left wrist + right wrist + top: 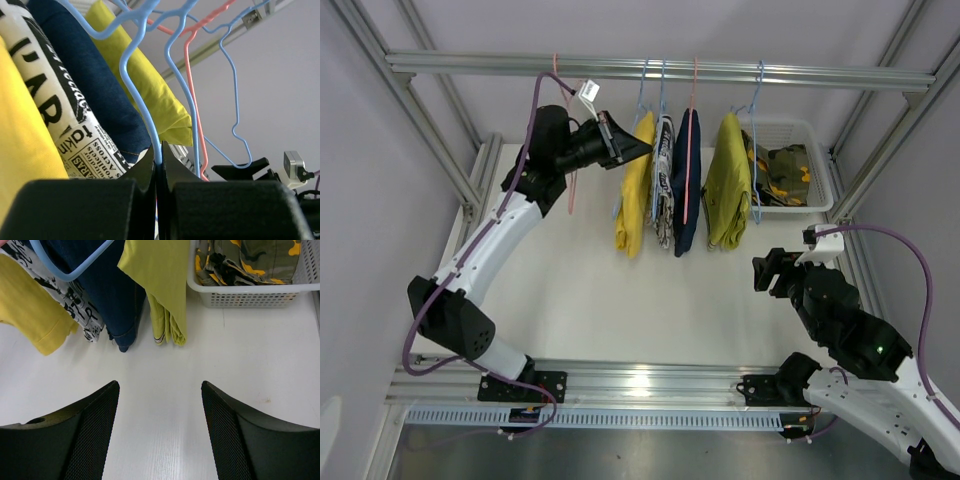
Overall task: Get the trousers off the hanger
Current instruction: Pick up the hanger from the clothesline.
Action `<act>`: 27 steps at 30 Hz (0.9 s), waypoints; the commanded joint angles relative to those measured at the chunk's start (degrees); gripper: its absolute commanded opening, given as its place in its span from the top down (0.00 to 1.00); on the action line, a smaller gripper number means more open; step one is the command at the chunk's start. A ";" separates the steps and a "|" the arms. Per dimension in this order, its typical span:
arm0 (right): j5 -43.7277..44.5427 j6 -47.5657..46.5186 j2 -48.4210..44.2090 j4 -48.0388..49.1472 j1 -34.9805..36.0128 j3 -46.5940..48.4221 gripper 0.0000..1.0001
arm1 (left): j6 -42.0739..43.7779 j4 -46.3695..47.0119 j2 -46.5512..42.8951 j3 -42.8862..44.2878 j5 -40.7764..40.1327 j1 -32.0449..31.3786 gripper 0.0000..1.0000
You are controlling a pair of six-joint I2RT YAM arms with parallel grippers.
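Observation:
Several trousers hang side by side from the rail: yellow [632, 195], black-and-white print [664, 185], navy [687, 180] and mustard-olive [728, 180]. A camouflage pair [786, 170] lies in the white basket [820, 203]. My left gripper [642, 148] is up beside the yellow pair, shut on a light-blue hanger wire [157, 147] that rises from between its jaws. The yellow [25, 140], print [65, 115], navy and olive [95, 85] cloth take up the left part of the left wrist view. My right gripper [765, 270] stands open over bare table [160, 390], short of the hanging hems.
An empty pink hanger [570, 170] hangs on the rail [660, 68] left of the left gripper. The basket [250, 296] sits at the back right against the frame post. More blue and pink hanger hooks [192, 100] crowd together behind the held wire.

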 commanded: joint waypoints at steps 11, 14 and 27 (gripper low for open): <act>0.78 0.02 -1.03 1.25 0.21 -0.30 0.28 | 4.15 2.08 -3.63 3.98 -6.80 -0.34 0.99; 0.78 -0.15 -1.03 1.25 0.21 -0.39 0.28 | 4.15 2.26 -3.19 3.89 -8.21 -0.34 0.99; 1.05 -0.24 -0.94 1.43 0.21 -0.39 0.28 | 2.75 5.07 -4.60 4.06 -13.66 -0.34 0.99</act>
